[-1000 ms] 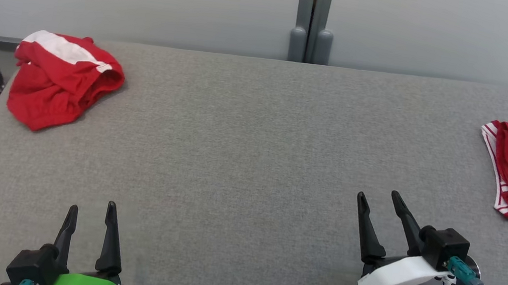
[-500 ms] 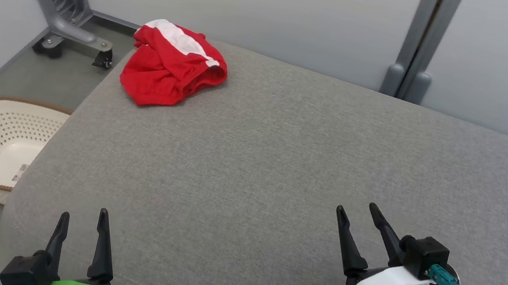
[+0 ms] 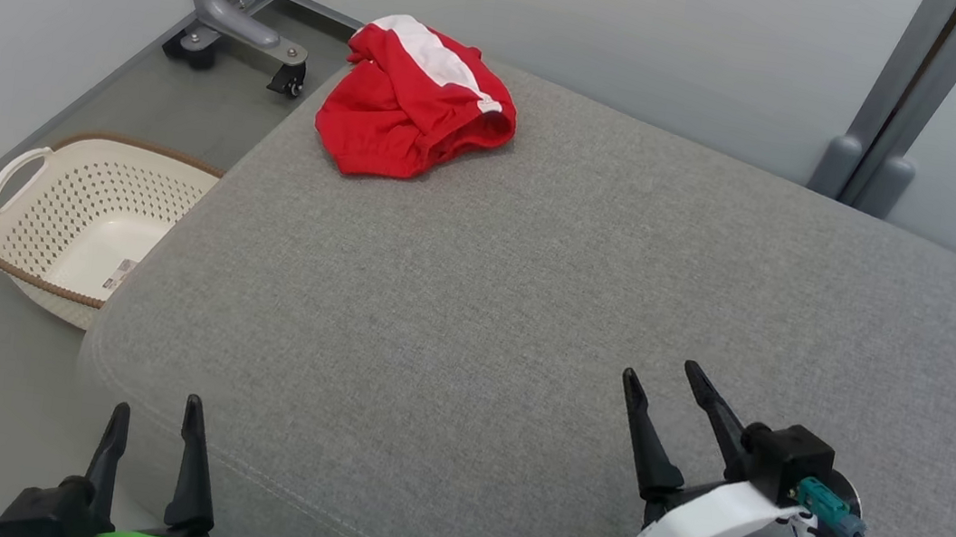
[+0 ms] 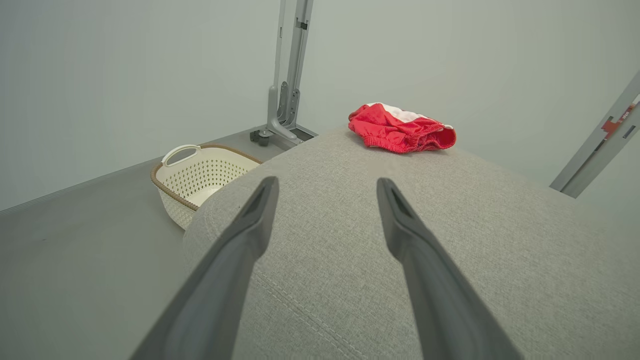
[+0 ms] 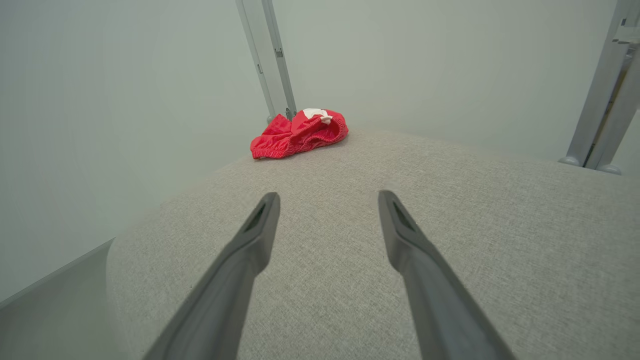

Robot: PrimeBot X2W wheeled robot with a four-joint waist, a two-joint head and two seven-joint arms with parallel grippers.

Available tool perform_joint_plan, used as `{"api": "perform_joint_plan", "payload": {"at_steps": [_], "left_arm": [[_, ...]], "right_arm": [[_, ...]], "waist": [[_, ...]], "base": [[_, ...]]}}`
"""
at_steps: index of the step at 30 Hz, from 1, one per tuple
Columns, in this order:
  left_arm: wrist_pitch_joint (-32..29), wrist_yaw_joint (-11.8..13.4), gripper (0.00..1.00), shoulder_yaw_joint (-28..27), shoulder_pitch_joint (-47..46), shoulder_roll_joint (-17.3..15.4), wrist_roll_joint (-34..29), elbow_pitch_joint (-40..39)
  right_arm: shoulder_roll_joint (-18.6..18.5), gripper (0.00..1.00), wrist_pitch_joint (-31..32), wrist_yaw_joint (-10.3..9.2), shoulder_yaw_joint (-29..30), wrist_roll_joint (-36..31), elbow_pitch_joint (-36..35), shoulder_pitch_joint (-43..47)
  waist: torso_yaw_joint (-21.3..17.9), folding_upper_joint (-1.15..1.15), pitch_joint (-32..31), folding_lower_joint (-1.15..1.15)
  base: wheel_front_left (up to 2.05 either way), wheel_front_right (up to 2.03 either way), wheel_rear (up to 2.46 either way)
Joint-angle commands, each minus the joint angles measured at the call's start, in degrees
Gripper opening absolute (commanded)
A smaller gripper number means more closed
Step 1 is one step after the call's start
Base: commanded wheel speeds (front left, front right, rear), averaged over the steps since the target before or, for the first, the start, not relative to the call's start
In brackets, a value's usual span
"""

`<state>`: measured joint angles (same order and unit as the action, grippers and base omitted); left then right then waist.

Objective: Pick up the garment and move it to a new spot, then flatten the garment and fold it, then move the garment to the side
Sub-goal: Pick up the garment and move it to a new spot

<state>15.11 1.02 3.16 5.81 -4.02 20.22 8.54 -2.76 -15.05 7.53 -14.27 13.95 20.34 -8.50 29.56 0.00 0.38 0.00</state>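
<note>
The garment [image 3: 415,101] is a crumpled red piece with a white band, lying at the far left corner of the grey padded table [image 3: 530,293]. It also lies far ahead in the left wrist view [image 4: 401,128] and the right wrist view [image 5: 299,133]. My left gripper [image 3: 154,416] hangs open at the lower left, over the table's near left edge, with nothing between its fingers. My right gripper [image 3: 661,378] stands open above the table's near right part, empty, far from the garment.
A cream perforated basket [image 3: 78,219] with a brown rim stands on the floor left of the table, also in the left wrist view [image 4: 200,175]. A grey wheeled stand foot [image 3: 230,19] sits behind it. A grey post [image 3: 901,129] rises at the back right.
The head camera has turned left: the basket and floor came into view and a second red garment at the right edge left the picture. Both grippers stay open.
</note>
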Motion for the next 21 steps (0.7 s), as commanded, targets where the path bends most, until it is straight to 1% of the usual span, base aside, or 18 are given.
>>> {"api": "perform_joint_plan", "payload": {"at_steps": [1,7,10,11,15,18,20,21], "left_arm": [[0.0,-0.09,1.0,0.24,-0.14,0.36,0.39,0.19],[0.02,-0.1,1.0,-1.28,-4.69,0.52,0.9,-1.66],[0.02,-0.47,1.0,-3.31,-9.82,-1.67,-0.39,-2.71],[0.01,-0.74,1.0,-3.49,-11.71,-2.65,-0.83,-2.62],[-2.06,-1.9,1.0,-4.54,-22.32,-9.4,-3.29,-0.78],[-3.7,-3.62,1.0,-4.64,-31.16,-14.1,-4.86,1.29],[-5.27,-4.75,1.0,-4.25,-36.56,-16.65,-5.18,3.85],[-6.21,-5.25,1.0,-3.95,-39.04,-17.4,-4.97,5.43]], "right_arm": [[-0.23,1.0,-0.07,-0.09,0.48,-0.88,-0.29,-0.9],[-0.32,1.0,1.96,-0.09,2.85,-5.19,-3.83,-4.13],[-0.29,1.0,3.2,-0.09,4.76,-7.95,-6.49,-6.08],[-0.29,1.0,3.49,-0.09,5.42,-8.86,-7.32,-6.52],[-0.24,1.0,5.37,-0.09,7.65,-12.19,-11.67,-8.4],[-0.58,1.0,6.82,-0.09,9.24,-14.14,-15.38,-9.37],[-0.96,1.0,7.74,-0.09,10.08,-14.95,-17.96,-9.78],[-1.16,1.0,8.14,-0.09,10.69,-15.3,-18.97,-9.78]], "waist": [[-0.05,0.0,2.34,0.0],[-4.17,0.0,10.02,0.0],[-6.53,0.0,14.12,0.0],[-7.14,0.0,15.2,0.0],[-10.24,0.0,20.1,0.0],[-12.83,0.0,23.47,0.0],[-14.35,0.0,25.55,0.0],[-14.86,0.0,26.39,0.0]], "base": [[0.0,0.0,0.0],[0.0,0.0,0.0],[0.0,0.0,0.0],[0.0,0.0,0.0],[0.0,0.0,0.0],[0.0,0.0,0.0],[0.0,0.0,0.0],[0.0,0.0,0.0]]}}
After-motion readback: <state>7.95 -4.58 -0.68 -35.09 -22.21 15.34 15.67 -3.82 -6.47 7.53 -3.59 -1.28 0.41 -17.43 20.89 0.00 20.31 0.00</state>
